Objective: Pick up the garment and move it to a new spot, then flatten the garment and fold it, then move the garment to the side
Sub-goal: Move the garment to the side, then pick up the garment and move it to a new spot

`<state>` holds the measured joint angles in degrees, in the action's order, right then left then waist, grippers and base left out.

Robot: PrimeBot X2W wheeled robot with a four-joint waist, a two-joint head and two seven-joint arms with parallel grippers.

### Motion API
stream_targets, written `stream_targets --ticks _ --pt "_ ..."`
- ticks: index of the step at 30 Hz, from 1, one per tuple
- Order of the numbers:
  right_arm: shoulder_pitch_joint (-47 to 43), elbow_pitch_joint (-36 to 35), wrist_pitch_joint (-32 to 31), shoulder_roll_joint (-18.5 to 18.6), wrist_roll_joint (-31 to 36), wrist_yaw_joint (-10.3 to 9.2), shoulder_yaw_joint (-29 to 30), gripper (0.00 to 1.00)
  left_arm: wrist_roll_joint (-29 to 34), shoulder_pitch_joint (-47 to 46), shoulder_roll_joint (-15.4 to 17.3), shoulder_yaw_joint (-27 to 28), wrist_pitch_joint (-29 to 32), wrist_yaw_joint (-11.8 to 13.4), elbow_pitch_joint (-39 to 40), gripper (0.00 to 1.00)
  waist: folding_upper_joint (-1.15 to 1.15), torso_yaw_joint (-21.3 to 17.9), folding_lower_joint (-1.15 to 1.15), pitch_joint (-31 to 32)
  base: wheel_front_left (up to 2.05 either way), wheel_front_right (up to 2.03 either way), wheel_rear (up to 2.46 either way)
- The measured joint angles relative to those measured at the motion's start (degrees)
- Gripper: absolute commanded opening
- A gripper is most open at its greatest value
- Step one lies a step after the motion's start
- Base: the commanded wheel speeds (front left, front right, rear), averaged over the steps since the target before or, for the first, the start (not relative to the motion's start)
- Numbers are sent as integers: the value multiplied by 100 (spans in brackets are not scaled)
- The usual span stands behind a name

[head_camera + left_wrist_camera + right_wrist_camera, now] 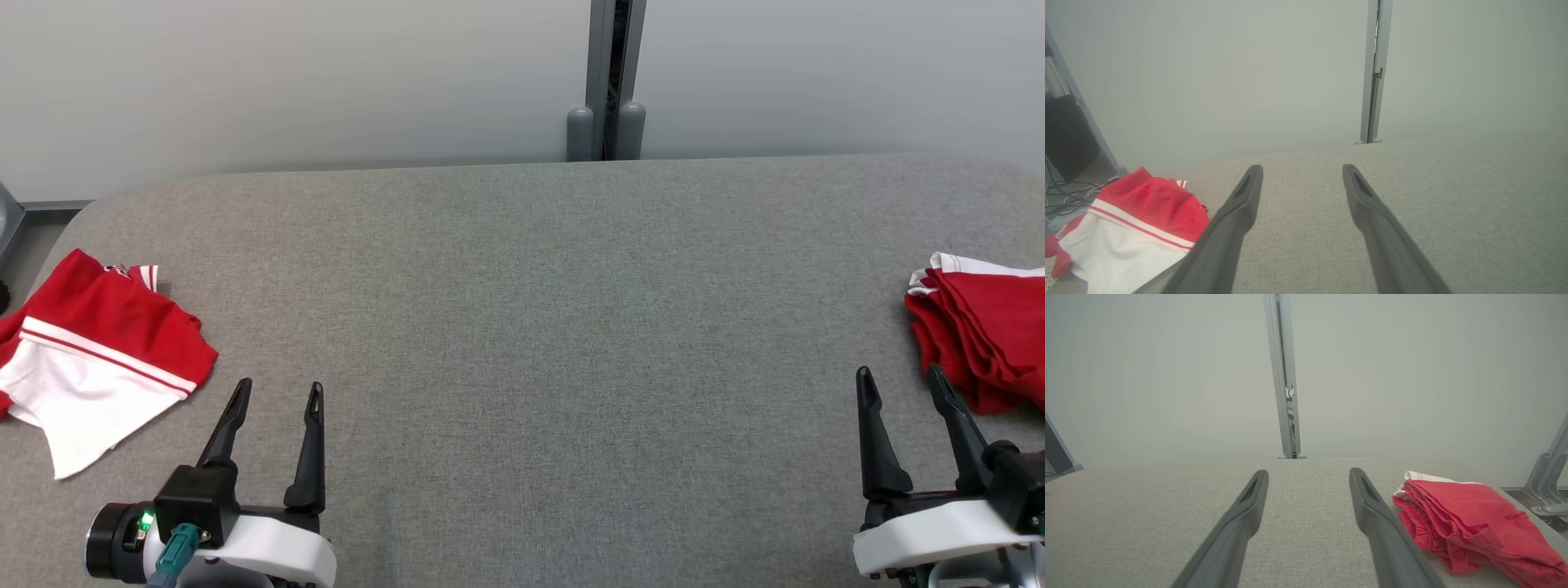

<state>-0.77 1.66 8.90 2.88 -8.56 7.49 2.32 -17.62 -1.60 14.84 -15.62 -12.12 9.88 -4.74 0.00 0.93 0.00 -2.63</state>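
The left gripper (279,386) is standing open at lower left beside a crumpled garment (98,351); the right gripper (899,371) is standing open at lower right near a folded pile (988,327).

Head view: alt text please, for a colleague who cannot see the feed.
A grey fabric table, with a crumpled red and white garment at its left edge and a folded red pile at its right. The left gripper and right gripper sit open and empty at the bottom corners.
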Motion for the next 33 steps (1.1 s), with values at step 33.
stream_targets --ticks 33 --pt "-142 -331 -370 -7 310 0 -291 100 -179 -87 -101 67 -162 143 -142 100 0 1892 -1 -105 0 0 0"
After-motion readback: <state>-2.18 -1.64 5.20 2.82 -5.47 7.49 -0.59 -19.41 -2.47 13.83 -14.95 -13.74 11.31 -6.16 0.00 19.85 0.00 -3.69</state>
